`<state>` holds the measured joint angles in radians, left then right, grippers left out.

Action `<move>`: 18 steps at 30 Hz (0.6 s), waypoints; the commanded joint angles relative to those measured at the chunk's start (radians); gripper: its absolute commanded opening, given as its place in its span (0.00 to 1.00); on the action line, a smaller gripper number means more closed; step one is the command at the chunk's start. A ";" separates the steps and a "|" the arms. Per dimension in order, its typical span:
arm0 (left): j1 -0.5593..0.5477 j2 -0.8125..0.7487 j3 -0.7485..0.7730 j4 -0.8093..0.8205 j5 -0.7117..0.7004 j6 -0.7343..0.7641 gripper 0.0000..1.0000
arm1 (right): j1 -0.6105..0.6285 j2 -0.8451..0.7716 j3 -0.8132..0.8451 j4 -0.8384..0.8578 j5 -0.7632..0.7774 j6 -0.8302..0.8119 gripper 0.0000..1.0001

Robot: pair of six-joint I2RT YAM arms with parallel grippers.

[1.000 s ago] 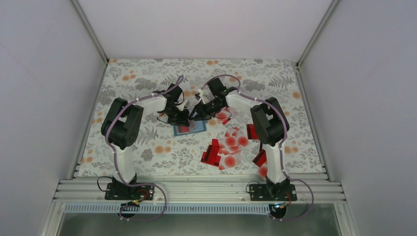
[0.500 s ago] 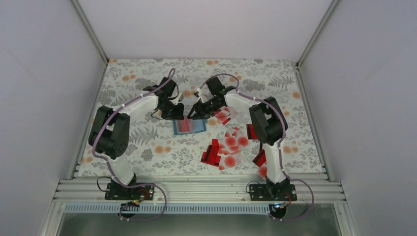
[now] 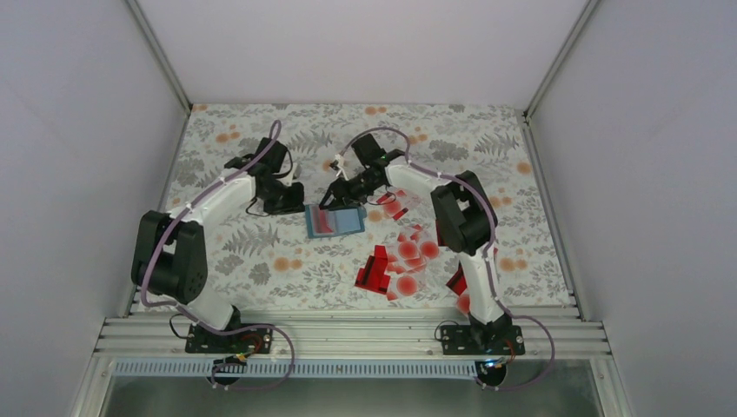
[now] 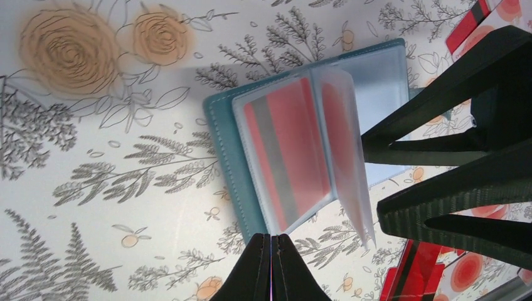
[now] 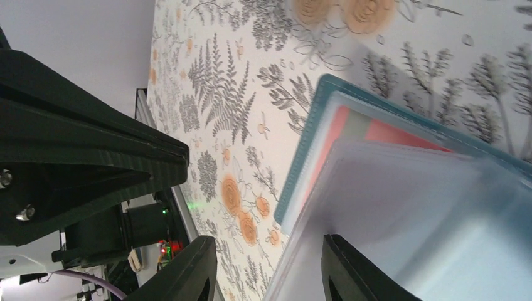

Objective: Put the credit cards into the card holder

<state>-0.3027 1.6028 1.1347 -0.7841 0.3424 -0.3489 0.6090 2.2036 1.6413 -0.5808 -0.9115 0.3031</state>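
Observation:
The teal card holder (image 3: 335,222) lies open on the flowered cloth, with a red card (image 4: 295,144) inside its clear sleeves. My left gripper (image 3: 297,203) is shut and empty, just left of the holder; its closed tips (image 4: 271,239) are beside the holder's edge (image 4: 223,157). My right gripper (image 3: 328,205) is open over the holder's left part. A raised clear sleeve leaf (image 5: 426,219) stands by its fingers (image 5: 342,263); the leaf's edge runs between them. The holder also shows in the right wrist view (image 5: 307,163). Loose red and pale red-dot credit cards (image 3: 404,261) lie to the right.
More cards lie near the right arm's base (image 3: 461,282) and to the right of the holder (image 3: 395,207). Some show in the left wrist view (image 4: 420,269). The right fingers (image 4: 439,144) cross the left wrist view. White walls close in the table.
My left arm has swung left and back, off the holder. My right gripper has moved left over the holder, and a sleeve leaf now stands up.

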 commanded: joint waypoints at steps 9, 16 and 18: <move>0.028 -0.165 -0.064 -0.040 -0.057 0.015 0.04 | 0.061 0.148 0.190 -0.041 -0.043 0.030 0.43; 0.030 -0.308 -0.065 -0.056 -0.134 0.037 0.09 | 0.066 0.104 0.398 -0.144 0.041 0.020 0.44; 0.029 -0.339 -0.064 -0.042 -0.149 0.036 0.15 | 0.066 0.045 0.409 -0.179 0.120 -0.010 0.44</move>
<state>-0.2783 1.3331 1.0740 -0.8303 0.2474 -0.3264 0.6670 2.3791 1.9793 -0.6769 -0.8959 0.3298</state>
